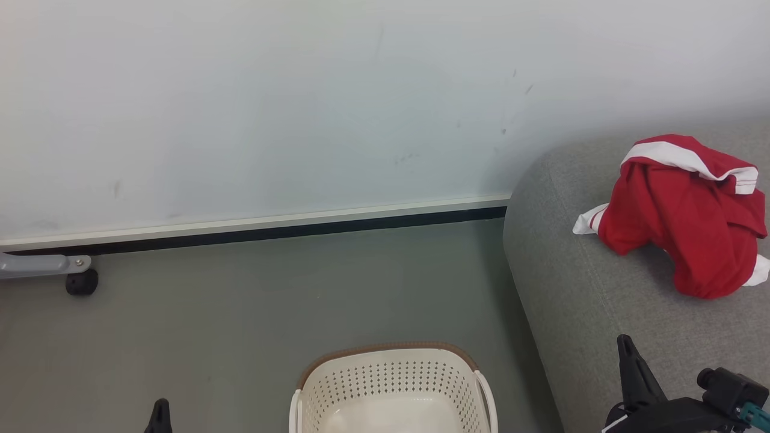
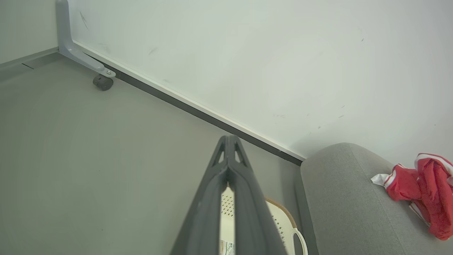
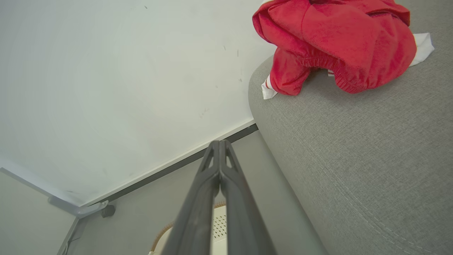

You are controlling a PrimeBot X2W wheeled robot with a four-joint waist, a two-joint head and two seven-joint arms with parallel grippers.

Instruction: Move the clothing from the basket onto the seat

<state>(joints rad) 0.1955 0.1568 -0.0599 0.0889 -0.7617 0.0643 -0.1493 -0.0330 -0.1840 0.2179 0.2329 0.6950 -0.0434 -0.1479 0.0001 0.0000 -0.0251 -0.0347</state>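
Observation:
The red clothing (image 1: 683,216) with white stripes lies in a crumpled heap on the grey seat (image 1: 577,300), at the right of the head view. The cream basket (image 1: 394,391) with a brown rim stands on the floor at the bottom centre, its inside bare where it shows. My right gripper (image 1: 625,346) is shut with nothing in it, up in the air in front of the seat, well short of the heap. My left gripper (image 1: 160,408) pokes up at the bottom left, shut and holding nothing. The wrist views show the clothing (image 3: 339,42) (image 2: 424,191) on the seat (image 3: 354,159) (image 2: 343,205) and both pairs of fingers pressed together.
A white wall with a dark baseboard (image 1: 258,231) runs behind the grey floor (image 1: 240,313). A grey bracket with a black caster (image 1: 81,281) sits at the left by the wall. The seat's rounded end stands just right of the basket.

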